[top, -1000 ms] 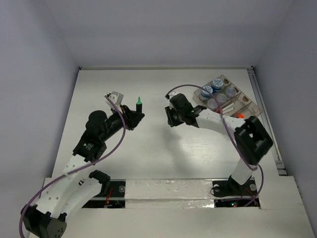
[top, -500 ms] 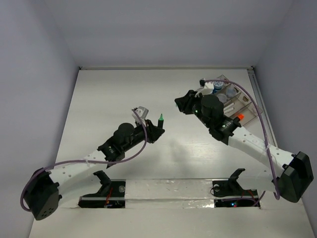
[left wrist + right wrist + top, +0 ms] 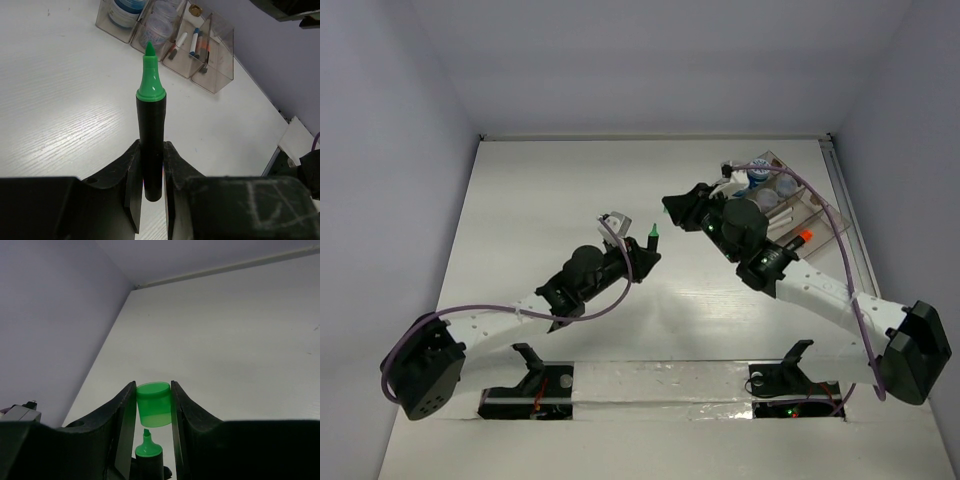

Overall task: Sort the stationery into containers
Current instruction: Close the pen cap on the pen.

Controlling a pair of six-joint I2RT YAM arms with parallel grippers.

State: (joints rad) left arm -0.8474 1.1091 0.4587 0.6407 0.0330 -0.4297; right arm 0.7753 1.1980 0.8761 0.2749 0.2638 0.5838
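My left gripper is shut on a stubby black highlighter and holds it upright, with the bare green tip pointing up above the table. My right gripper is shut on a translucent green cap. In the right wrist view the cap sits just above the green tip, close to in line with it and apart from it. The clear compartment tray stands at the back right, with blue-lidded pots and white pens in it.
An orange-tipped highlighter shows by the tray's near side, partly hidden behind my right arm. Grey walls close the table on the left, back and right. A white rail runs along the right edge.
My left gripper has carried the highlighter a little to the right. My right gripper has come up with the cap, closing the gap to the green tip.
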